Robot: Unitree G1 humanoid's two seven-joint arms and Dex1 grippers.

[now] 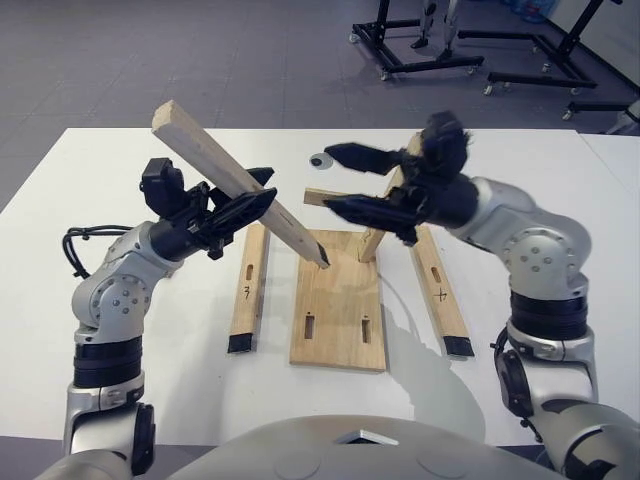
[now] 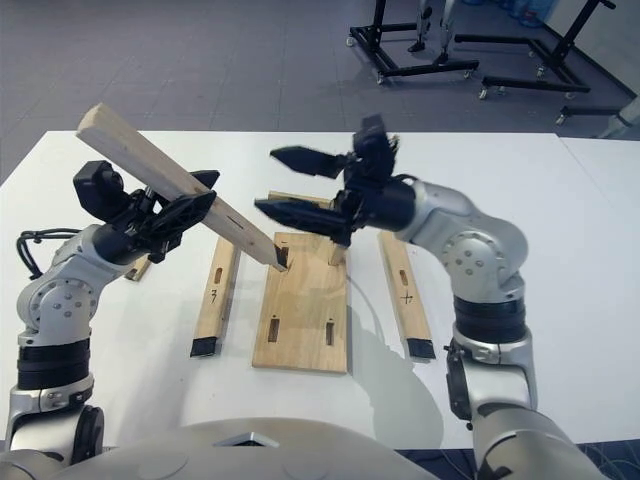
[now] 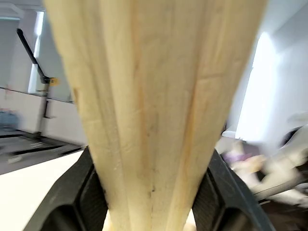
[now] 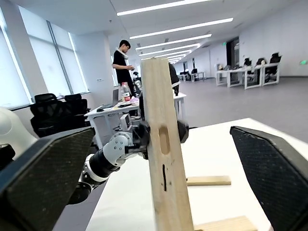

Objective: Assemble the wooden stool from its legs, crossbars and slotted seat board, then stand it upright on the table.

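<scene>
Our left gripper (image 1: 258, 195) is clamped on a long pale wooden leg (image 1: 200, 148) — tilted, its lower end at a slot of the flat slotted wooden seat board (image 1: 340, 325) on the white table (image 1: 560, 170). Our right gripper (image 1: 333, 178) is spread wide — nothing is between its fingers. A black-tipped wooden bar (image 1: 248, 290) lies flat left of the board, and a second black-tipped bar (image 1: 440, 290) lies to its right.

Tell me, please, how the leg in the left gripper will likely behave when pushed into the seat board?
The leg looks like solid squared timber, so probably stiff, not flexing. The left gripper clamps it near mid-length, with a long end overhanging, so it may pivot in the grip. It meets the seat board tilted, so it could jam.
</scene>
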